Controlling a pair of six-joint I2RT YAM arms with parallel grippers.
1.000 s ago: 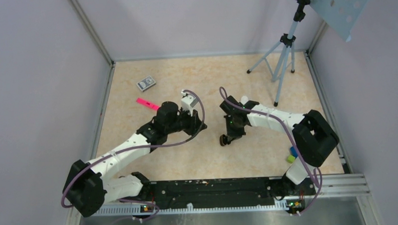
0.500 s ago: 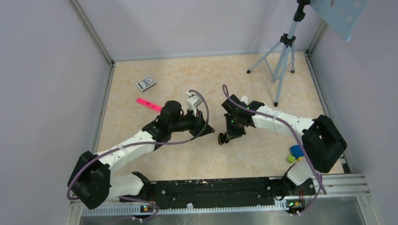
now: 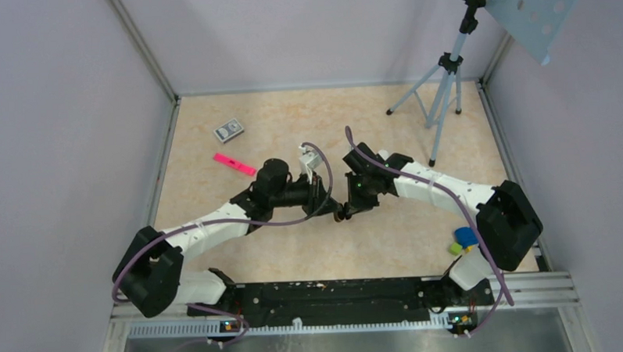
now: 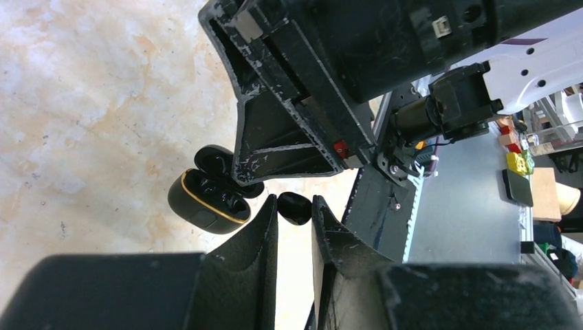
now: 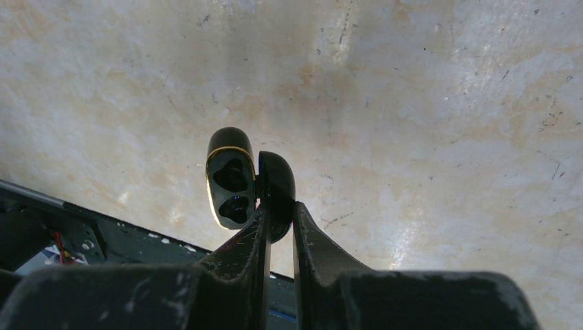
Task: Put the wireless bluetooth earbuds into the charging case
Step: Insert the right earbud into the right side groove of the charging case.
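The charging case (image 5: 230, 185) is glossy black with a gold rim and hangs open above the table. My right gripper (image 5: 278, 210) is shut on its raised lid (image 5: 276, 185). Two dark sockets face the right wrist camera; I cannot tell whether either is filled. My left gripper (image 4: 295, 210) is shut on a small glossy black earbud (image 4: 295, 206) at its fingertips, just left of the case (image 4: 210, 199). From above, both grippers meet at the table's middle, left gripper (image 3: 327, 204) beside the case (image 3: 341, 215). No other earbud shows.
A pink strip (image 3: 234, 163) and a small card box (image 3: 228, 130) lie at the back left. A tripod (image 3: 440, 101) stands at the back right. Blue and green blocks (image 3: 461, 240) sit by the right arm's base. A black rail (image 3: 336, 292) runs along the near edge.
My left arm has swung right, bringing its gripper close to the case. My right gripper, still holding the case, has shifted slightly left.
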